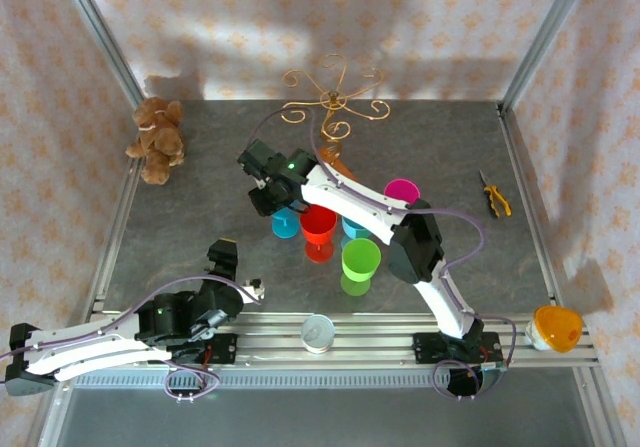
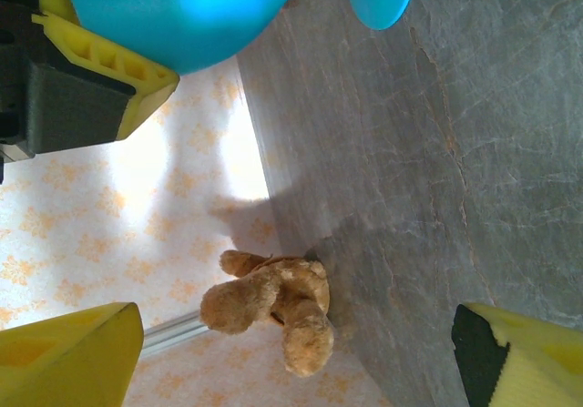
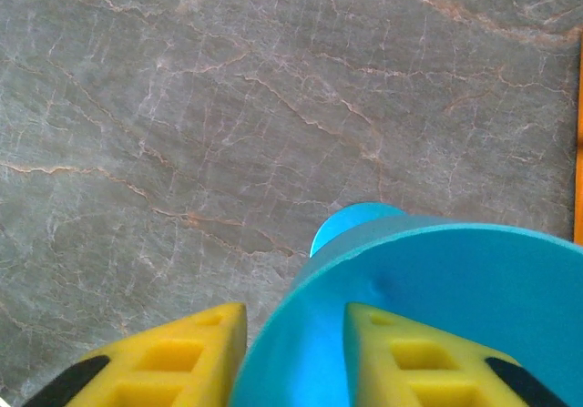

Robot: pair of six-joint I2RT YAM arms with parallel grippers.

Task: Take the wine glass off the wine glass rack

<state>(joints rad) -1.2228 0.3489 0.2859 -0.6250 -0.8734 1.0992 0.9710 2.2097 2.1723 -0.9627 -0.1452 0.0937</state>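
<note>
- The blue wine glass (image 1: 285, 224) is already off the wine glass rack (image 1: 332, 95). It looks like it stands on its foot on the bench (image 1: 200, 207), in front of the rack and well apart from it.
- My right end effector (image 3: 293, 320) sits at the glass rim, with one yellow finger (image 3: 187, 357) outside the bowl and the other inside. There is a small gap between them, but I cannot tell if they pinch the rim or have let it go.
- My left end effector (image 2: 301, 361) is spread wide and holds nothing. It waits low at the near left of the bench.
- I think I am at the letting-go step. Next, I should spread the right fingers more and lift straight up, so the inside finger does not hook the rim and tip the glass.
- The red glass (image 1: 319, 229) stands just beside the blue one, so I must not swing sideways.
- The bench is grey like stone, with thin wiggly lines. It looks flat and hard.
- The walls (image 1: 300, 27) are pale with little orange flowers. A teddy bear (image 1: 157, 139) sits at the far left corner.
</note>
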